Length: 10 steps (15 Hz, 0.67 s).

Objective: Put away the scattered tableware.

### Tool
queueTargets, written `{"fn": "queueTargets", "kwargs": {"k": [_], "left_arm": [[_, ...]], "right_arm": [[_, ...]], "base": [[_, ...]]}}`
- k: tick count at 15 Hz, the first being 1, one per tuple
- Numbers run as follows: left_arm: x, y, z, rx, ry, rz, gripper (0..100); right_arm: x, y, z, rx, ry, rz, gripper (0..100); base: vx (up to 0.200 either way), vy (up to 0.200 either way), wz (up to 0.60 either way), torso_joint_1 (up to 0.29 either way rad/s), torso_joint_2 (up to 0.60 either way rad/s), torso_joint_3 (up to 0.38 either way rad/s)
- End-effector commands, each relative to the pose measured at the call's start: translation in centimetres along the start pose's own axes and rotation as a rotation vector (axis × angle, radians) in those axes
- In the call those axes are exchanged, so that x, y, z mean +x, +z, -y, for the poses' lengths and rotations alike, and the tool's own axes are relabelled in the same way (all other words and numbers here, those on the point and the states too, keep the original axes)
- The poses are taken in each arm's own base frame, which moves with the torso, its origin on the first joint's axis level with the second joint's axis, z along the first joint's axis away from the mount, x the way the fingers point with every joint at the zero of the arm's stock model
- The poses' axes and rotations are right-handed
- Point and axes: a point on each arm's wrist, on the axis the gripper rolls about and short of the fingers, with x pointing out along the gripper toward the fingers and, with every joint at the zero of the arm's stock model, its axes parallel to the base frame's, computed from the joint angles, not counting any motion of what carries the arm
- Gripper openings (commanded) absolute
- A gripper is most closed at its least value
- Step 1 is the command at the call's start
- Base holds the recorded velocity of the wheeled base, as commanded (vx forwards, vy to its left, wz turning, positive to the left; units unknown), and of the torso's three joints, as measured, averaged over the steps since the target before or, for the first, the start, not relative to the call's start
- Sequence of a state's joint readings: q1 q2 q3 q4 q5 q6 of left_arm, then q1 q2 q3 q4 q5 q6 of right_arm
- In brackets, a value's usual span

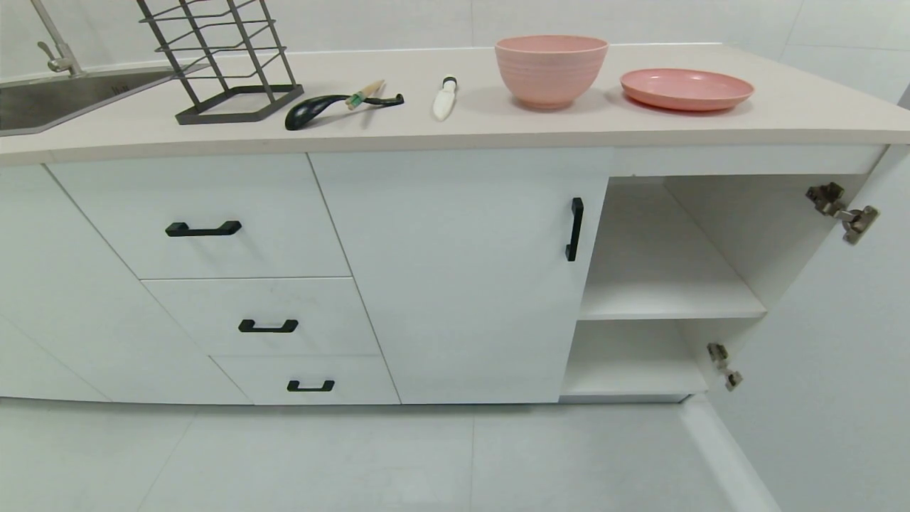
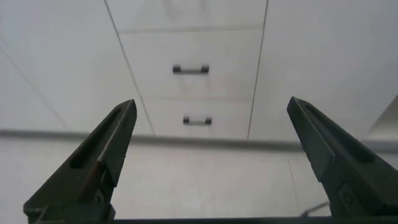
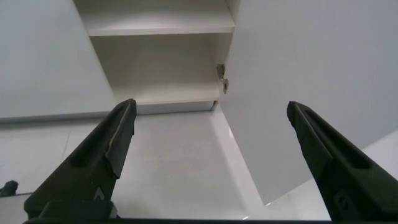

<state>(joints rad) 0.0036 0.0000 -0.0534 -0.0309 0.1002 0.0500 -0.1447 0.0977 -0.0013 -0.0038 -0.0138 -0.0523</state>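
Observation:
On the beige countertop (image 1: 817,107) stand a pink bowl (image 1: 550,70) and, to its right, a pink plate (image 1: 686,88). Left of the bowl lie a small white utensil with a dark cap (image 1: 445,98), a black ladle (image 1: 320,108) and a wooden-handled brush (image 1: 365,94) resting across it. My left gripper (image 2: 211,112) is open, held low and facing the lower drawers (image 2: 191,65). My right gripper (image 3: 211,112) is open too, low in front of the open cupboard (image 3: 161,56), with nothing between its fingers.
A dark wire dish rack (image 1: 226,60) stands at the counter's left beside a steel sink (image 1: 64,96) and tap. Below are three drawers with black handles (image 1: 202,229), a shut door (image 1: 462,274), and an open right cupboard with two bare shelves (image 1: 668,302); its door (image 1: 839,341) swings out right.

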Motion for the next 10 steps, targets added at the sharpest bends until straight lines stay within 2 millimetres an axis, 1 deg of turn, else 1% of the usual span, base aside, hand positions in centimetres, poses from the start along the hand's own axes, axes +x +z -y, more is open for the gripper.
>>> {"fn": "queueTargets", "kwargs": {"k": [1,2,5,8,10], "left_arm": [[0.34,-1.2,0.13,-0.005,-0.013,-0.024,100],[0.31,-1.84,0.22,-0.037,-0.048,-0.086,100],[0.31,-1.78,0.23,-0.065,-0.053,-0.08,100],[0.31,-1.79,0.24,-0.033,-0.062,-0.081,100],[0.31,-1.79,0.24,-0.043,-0.061,-0.081,100]], "right_arm": [[0.03,-0.02,-0.01,0.003,0.007,-0.007,100],[0.02,-0.02,-0.07,0.002,0.032,-0.006,100],[0.03,-0.06,-0.09,0.003,0.038,-0.007,100],[0.04,-0.06,-0.08,0.009,0.035,-0.007,100],[0.04,-0.06,-0.08,0.012,0.035,-0.007,100]], "base": [[0.0,0.0,0.0,0.0,0.0,0.0],[0.0,0.0,0.0,0.0,0.0,0.0],[0.0,0.0,0.0,0.0,0.0,0.0],[0.0,0.0,0.0,0.0,0.0,0.0],[0.0,0.0,-0.6,0.002,0.0,0.0]]}}
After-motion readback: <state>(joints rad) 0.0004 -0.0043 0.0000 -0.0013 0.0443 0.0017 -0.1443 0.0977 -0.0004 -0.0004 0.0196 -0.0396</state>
